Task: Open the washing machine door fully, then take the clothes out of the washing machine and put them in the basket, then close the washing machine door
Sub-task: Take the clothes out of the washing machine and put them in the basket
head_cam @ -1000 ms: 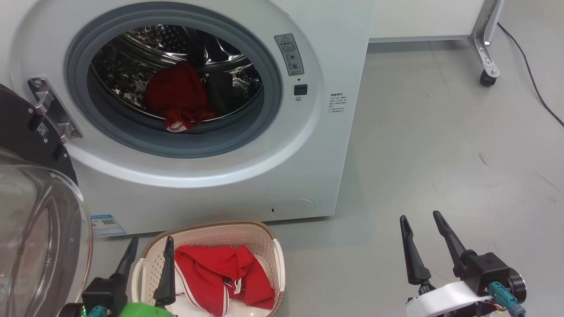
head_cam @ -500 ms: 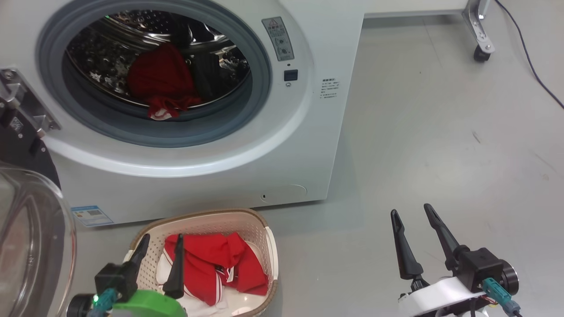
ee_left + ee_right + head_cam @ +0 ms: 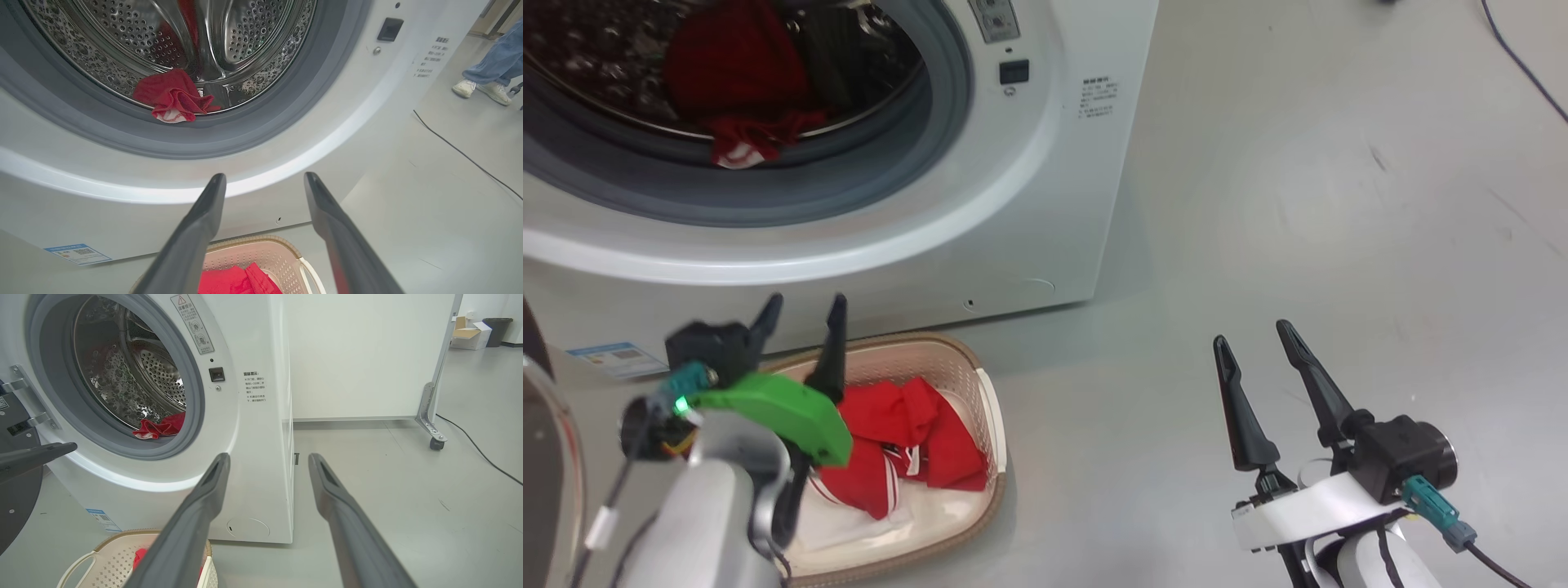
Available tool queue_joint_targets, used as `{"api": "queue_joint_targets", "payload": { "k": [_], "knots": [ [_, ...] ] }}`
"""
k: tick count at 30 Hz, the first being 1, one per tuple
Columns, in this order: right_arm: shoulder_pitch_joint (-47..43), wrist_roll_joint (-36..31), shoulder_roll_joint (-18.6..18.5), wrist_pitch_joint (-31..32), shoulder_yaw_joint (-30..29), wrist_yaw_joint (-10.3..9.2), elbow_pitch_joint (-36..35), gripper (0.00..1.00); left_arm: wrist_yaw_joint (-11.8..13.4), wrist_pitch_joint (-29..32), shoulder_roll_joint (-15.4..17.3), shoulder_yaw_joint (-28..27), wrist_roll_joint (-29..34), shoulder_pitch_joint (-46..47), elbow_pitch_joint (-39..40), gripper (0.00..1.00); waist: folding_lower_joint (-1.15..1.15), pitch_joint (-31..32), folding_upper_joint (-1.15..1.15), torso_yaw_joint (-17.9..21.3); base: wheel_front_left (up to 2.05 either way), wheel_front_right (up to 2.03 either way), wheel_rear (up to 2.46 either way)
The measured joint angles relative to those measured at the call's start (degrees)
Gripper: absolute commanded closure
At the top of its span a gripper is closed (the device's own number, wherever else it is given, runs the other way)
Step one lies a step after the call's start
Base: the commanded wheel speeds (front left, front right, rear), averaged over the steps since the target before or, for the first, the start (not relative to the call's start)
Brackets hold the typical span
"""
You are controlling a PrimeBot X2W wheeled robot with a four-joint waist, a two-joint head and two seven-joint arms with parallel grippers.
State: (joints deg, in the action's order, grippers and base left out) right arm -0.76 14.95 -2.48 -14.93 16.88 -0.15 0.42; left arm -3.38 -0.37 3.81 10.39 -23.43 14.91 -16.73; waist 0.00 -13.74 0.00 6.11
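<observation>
Red garment (image 3: 173, 96), soft and light, slumped at the front lip of the steel drum (image 3: 253, 41).
It lies crumpled inside the washing machine (image 3: 1045, 204), just behind the grey rubber ring (image 3: 768, 200); probably limp and snag-prone, best pinched at its bunched upper fold. More red clothes (image 3: 907, 441) sit in the basket (image 3: 907, 337) on the floor (image 3: 1258, 204) below. Left gripper (image 3: 805, 306) and right gripper (image 3: 1251, 336): jaws spread wide, both empty.

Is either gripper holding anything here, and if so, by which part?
Nothing is held. The left gripper is open and empty near the basket; the right gripper is open and empty over the floor.
</observation>
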Motion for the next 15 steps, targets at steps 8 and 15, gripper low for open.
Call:
{"api": "queue_joint_targets", "payload": {
  "k": [8, 15],
  "knots": [
    [3.96, 2.1, -0.05, 0.0, 2.41, -0.59, -1.36, 0.0, -0.97, 8.22, 4.56, -1.86, -0.9, 11.78, -2.91, 0.0, 0.0, -5.81, 0.0, 2.85, 0.0, 0.0, 0.0],
    [6.67, 4.36, -0.1, 0.0, 4.25, -1.63, -2.01, 0.0, -1.54, 16.34, 9.64, -3.24, -2.34, 21.13, -6.02, 0.0, 0.01, -10.22, 0.0, 6.23, 0.0, 0.0, 0.0]
  ]
}}
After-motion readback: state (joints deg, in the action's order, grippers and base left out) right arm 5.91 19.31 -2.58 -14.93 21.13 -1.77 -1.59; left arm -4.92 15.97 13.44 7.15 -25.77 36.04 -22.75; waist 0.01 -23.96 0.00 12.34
